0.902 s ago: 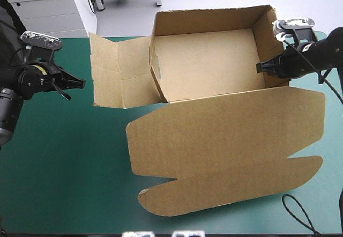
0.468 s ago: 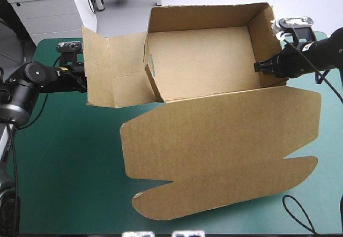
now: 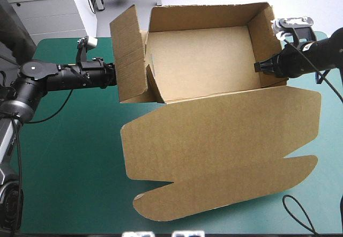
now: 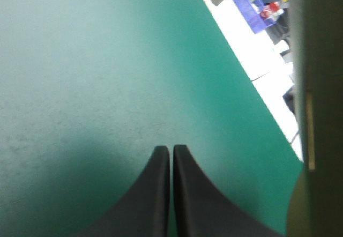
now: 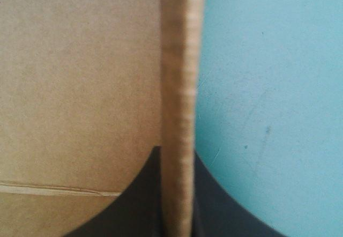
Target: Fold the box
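Both fingers [image 5: 220,205] of the right gripper [image 3: 258,66] pinch the box [image 3: 203,60] wall.

Brown board on teal-green — black fingers at either side.

The box [image 3: 203,65] was plain brown all over, unprinted, and its lid [image 3: 225,151], lying flat on the near side of the box, was the same brown. A thin pale crease line [image 5: 53,190] crossed the box's inner face, and the cut edge [image 5: 179,87] of the box's right wall showed faint cross-ribbing. Around the box the cover [image 3: 69,167] was an even teal-green, finely grained, without pattern. The left gripper [image 4: 171,151] and the right gripper [image 3: 258,66] were both black — plain and unmarked.
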